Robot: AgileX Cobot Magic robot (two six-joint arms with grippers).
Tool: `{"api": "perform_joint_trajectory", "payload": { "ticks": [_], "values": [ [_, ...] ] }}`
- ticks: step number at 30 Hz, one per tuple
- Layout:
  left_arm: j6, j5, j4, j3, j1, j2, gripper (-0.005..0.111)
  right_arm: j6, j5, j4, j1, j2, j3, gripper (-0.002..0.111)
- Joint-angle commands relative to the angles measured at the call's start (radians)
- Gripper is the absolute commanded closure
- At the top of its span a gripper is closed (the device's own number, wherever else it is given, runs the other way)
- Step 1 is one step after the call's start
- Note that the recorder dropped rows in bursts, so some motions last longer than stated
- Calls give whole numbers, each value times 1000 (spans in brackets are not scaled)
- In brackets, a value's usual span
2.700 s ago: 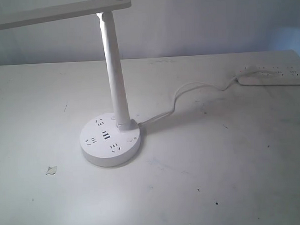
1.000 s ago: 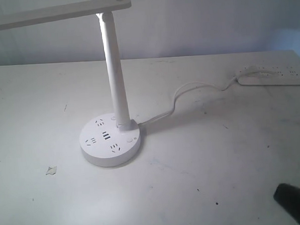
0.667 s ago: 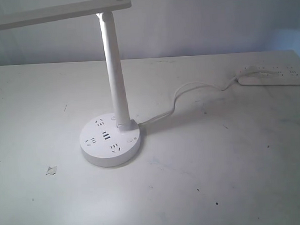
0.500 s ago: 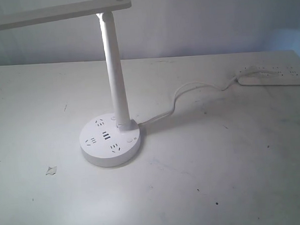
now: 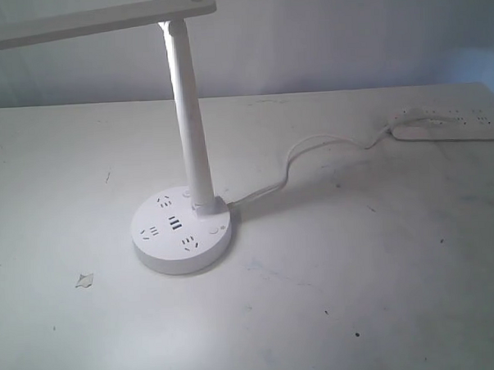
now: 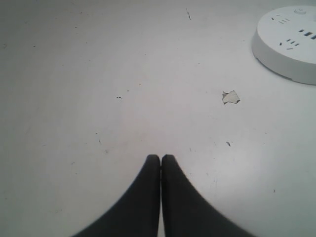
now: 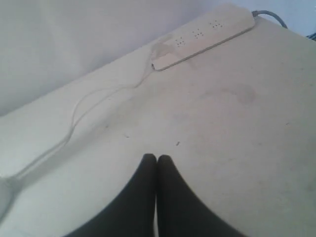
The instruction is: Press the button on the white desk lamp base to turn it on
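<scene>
The white desk lamp stands left of centre on the table: round white desk lamp base (image 5: 182, 229) dotted with socket holes and USB slots, slim column (image 5: 190, 122), long flat bar head (image 5: 92, 21). Its light is off. The left wrist view catches an edge of the white desk lamp base (image 6: 289, 42), far from my left gripper (image 6: 161, 157), which is shut and empty over bare table. My right gripper (image 7: 157, 157) is also shut with nothing in it, above the table near the lamp's thin cord (image 7: 74, 118). Neither gripper shows in the exterior view.
A flat white power strip (image 5: 449, 124) lies at the table's far right, with the lamp cord (image 5: 311, 149) running to it; the power strip (image 7: 202, 34) also shows in the right wrist view. A small paper scrap (image 5: 85, 280) lies left of the base.
A dark gripper tip showed at the lower right corner of the exterior view one second ago; it has since left that view. The lamp has not moved.
</scene>
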Motion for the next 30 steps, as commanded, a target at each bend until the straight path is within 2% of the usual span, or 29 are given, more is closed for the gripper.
{"api": "perform_joint_trajectory", "payload": {
  "ticks": [1, 4, 6, 16, 20, 30],
  "values": [
    [-1, 7, -2, 1, 0, -4, 107, -50, -46, -248, -8, -3, 2, 108],
    [-1, 7, -2, 1, 0, -4, 107, -105, -54, -359, -8, -3, 2, 108],
    [-1, 7, -2, 1, 0, -4, 107, -155, -54, -359, -8, -3, 2, 108],
    [-1, 7, -2, 1, 0, -4, 107, -155, -52, -355, -8, -3, 2, 108],
    [-1, 7, -2, 1, 0, -4, 107, -155, -55, -355, 96, -3, 2, 108],
    [-1, 7, -2, 1, 0, -4, 107, -155, -55, -355, 217, -3, 2, 108]
  ]
}}
